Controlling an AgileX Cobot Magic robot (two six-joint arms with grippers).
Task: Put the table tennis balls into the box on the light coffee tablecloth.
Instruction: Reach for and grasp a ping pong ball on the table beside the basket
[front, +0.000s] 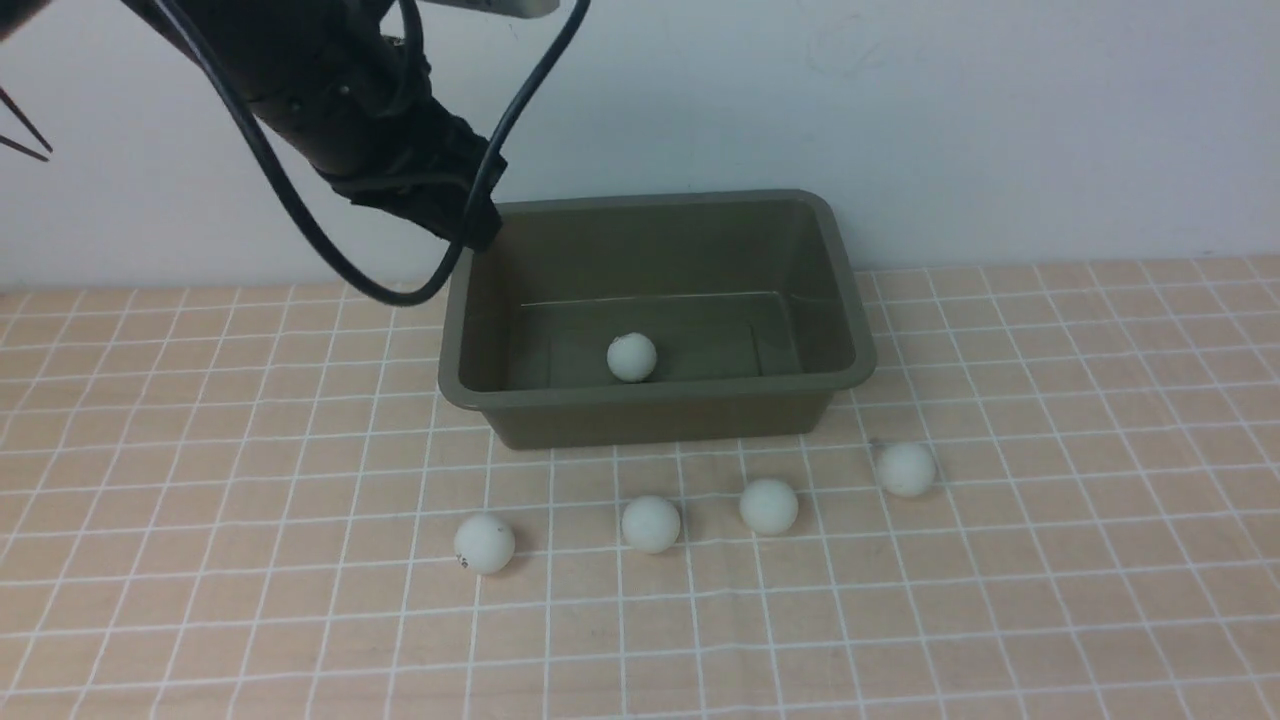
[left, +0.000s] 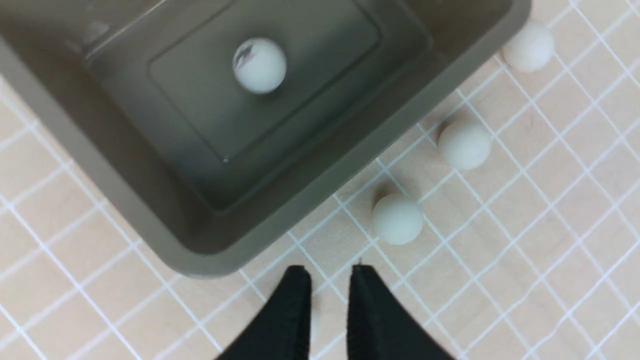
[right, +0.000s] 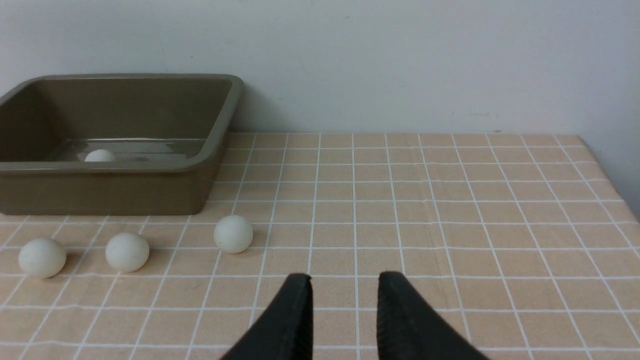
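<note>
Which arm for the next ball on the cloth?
Probably left. Left gripper hangs empty by the box corner, nearest ball just past its tips. Right gripper looks farther from any, outside the front view.

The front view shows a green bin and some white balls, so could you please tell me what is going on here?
A two-armed robot is collecting ping-pong balls into the bin. One ball lies inside it, and four other balls sit on the checked cloth in front of it. The left arm hangs by the bin's far left corner. The left claw is empty, fingers slightly apart. The right claw is also empty, high over the cloth.
</note>
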